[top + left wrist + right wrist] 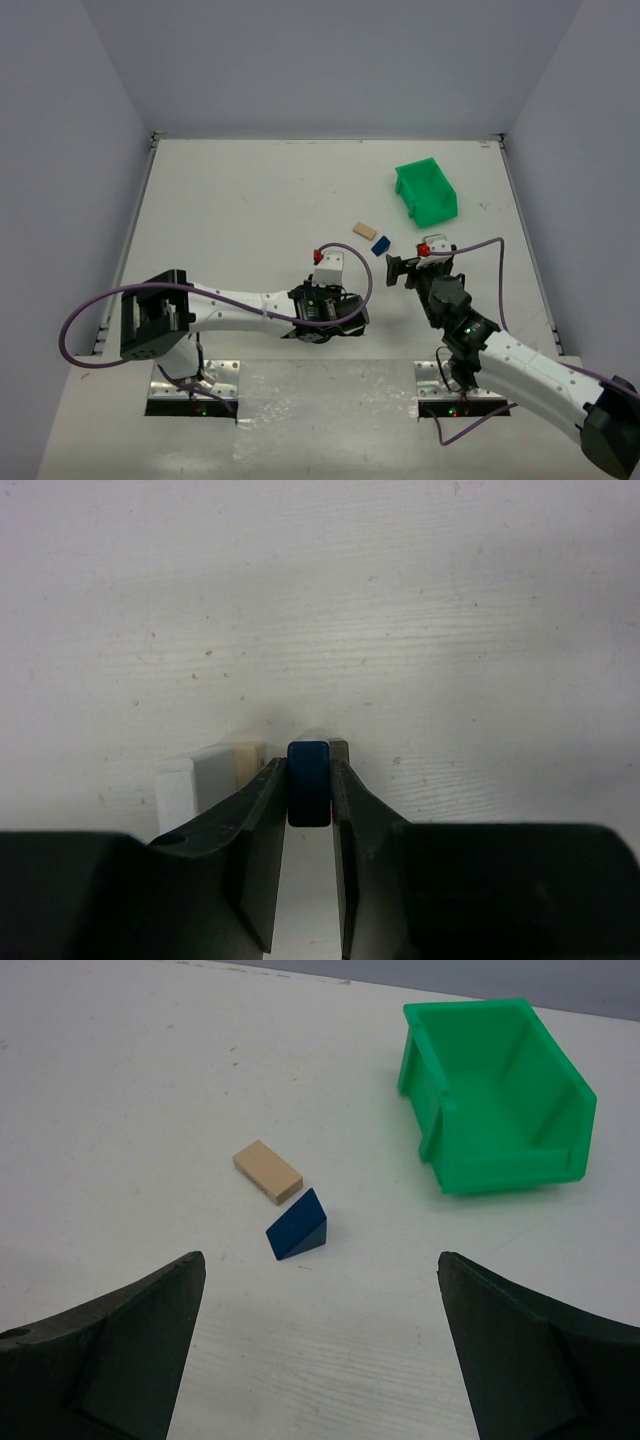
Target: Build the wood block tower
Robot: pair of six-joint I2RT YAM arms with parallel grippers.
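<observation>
Table (250, 190): white, walled on three sides.
Left arm (235, 305): elbow bent, reaching right along the near edge, wrist turned toward mid-table.
Right arm (520, 360): stretched up and left, facing the loose pieces.
Green bin (510, 1170): far right of the table.
Left claw (308, 768): pinched on the dark blue block (309, 785), both fingers touching it.
Right claw (320, 1265): spread wide, holding nothing.
Wood block tower (220, 770): mid-table at the left claw; pale and tan blocks just beside one finger.
Tan plank (267, 1171), dark blue wedge (297, 1226): flat on the table, just beside each other.
</observation>
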